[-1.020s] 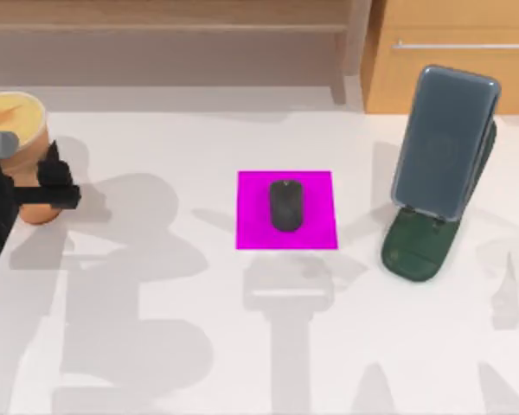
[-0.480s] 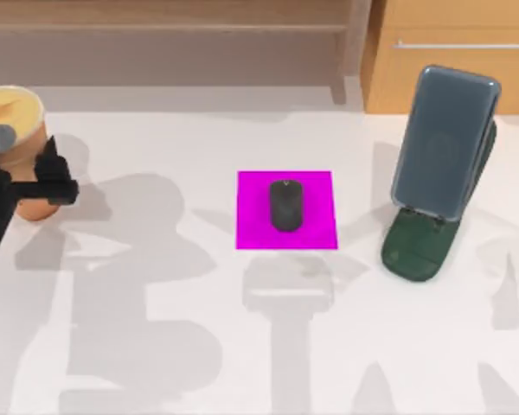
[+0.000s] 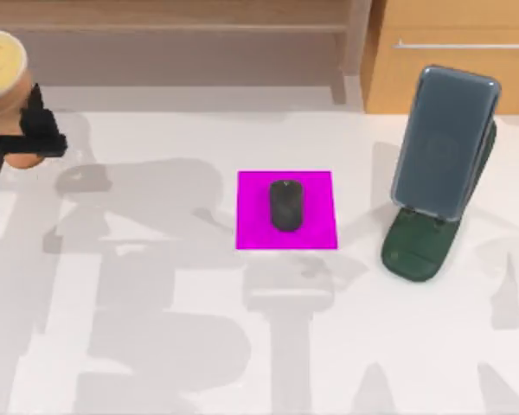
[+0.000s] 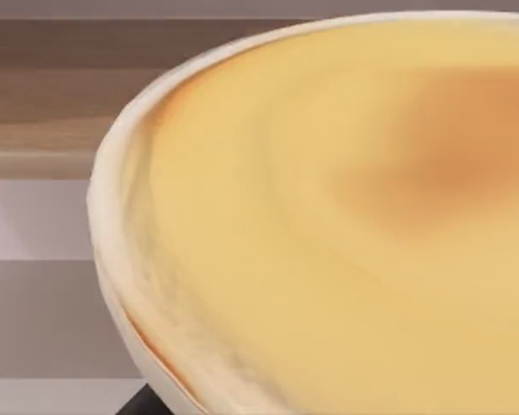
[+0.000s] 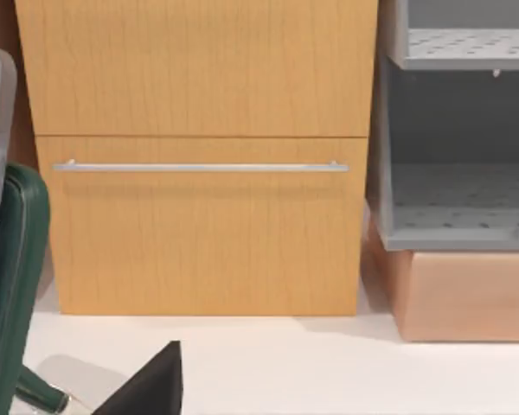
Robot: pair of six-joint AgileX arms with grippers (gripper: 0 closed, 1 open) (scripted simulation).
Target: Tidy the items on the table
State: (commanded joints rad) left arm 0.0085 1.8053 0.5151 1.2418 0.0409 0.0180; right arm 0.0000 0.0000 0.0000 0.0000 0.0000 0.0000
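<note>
Orange paper cup (image 3: 2,82) sits clamped in my left gripper (image 3: 36,130) at the table's (image 3: 199,346) far-left edge, seemingly lifted; next it needs a steady carry and upright set-down.

paper cup (image 3: 2,65) cut off by the top view's left edge, left pincer (image 3: 36,130) partly covering its side

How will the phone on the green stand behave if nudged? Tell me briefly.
The smartphone leans steeply on the green stand, so a push would probably tip it. Its glossy face looks slippery; it seems rigid.
</note>
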